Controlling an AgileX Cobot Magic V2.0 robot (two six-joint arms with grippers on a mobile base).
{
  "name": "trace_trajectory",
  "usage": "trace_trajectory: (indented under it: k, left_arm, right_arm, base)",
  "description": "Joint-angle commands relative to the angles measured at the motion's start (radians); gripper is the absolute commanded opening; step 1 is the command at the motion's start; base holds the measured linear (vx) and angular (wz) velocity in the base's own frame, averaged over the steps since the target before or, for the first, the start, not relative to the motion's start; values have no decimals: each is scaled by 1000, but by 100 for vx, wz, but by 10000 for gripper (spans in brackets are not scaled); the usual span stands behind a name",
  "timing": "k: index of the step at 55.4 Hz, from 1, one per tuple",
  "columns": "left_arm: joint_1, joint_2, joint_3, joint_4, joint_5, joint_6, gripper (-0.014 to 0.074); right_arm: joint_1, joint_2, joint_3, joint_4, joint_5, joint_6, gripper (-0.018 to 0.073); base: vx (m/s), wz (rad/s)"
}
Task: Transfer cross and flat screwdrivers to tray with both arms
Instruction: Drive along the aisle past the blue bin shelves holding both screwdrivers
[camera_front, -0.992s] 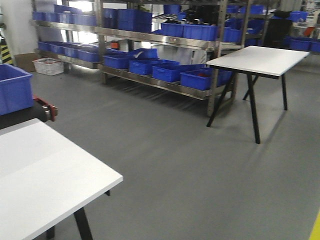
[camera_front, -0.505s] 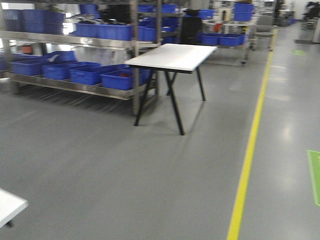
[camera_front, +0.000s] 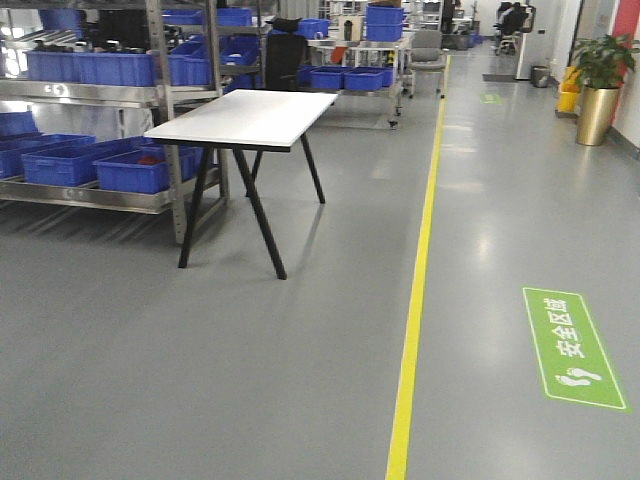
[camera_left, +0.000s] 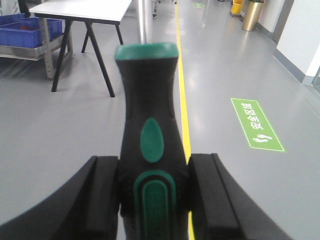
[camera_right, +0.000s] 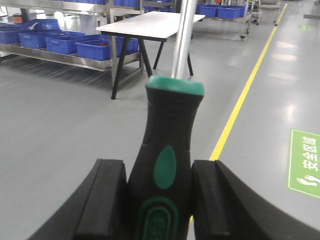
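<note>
Left jaws are clamping a chunky black-and-green screwdriver (camera_left: 148, 125). Both black pads (camera_left: 106, 192) are pressing the lower handle, and no gap is showing. The tool is pointing out toward the white trestle-legged table (camera_left: 85, 9).

Right jaws are gripping the twin black-and-green screwdriver (camera_right: 170, 135) the same way. Its slim steel shaft (camera_right: 184, 35) is crossing in front of that table in the wrist view. Both tips are lying out of frame, so I am not telling cross from flat.

The silver-grey metal tray is not appearing in any view, and none is showing on the table's top.

I am judging the step in hand to be carrying both tools across the floor to wherever the tray is waiting. Doing it well is meaning:
- keeping both grips tight
- keeping the shafts pointing forward
- keeping the wrists quiet so the long shafts are not swinging

Open grey floor is lying in front of the table and to its right. A yellow floor line (camera_front: 415, 300) is running past the table's right side. Steel racking with blue plastic bins (camera_front: 60, 160) is crowding the table's left and rear. The table's black legs are splaying out toward the floor. Approaching from the table's near-right is looking roomiest.
</note>
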Motion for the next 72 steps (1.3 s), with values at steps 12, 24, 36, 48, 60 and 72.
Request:
trace_trajectory:
  k: [12,24,36,48,60,72]
  left_arm:
    - [-5,8,-26,-10,-89,-1,-3]
    - [-5,8,-26,-10,-89,-1,-3]
    - [-5,8,-26,-10,-89,-1,-3]
    - [-5,8,-26,-10,-89,-1,-3]
    - [-5,8,-26,-10,-89,-1,-3]
    - [-5,8,-26,-10,-89,-1,-3]
  right_arm:
    - [-3,12,-28,12,-92,-5,-8]
    - [-3,12,-28,12,-92,-5,-8]
    - [-3,12,-28,12,-92,-5,-8]
    - [-3,12,-28,12,-93,-5,-8]
    - [-3,12,-28,12,-93,-5,-8]
    - [-3,12,-28,12,-93,-5,-8]
  base:
    - [34,-11]
    - [39,6]
    - [43,12]
    - [47,12]
    - [49,16]
    - [50,26]
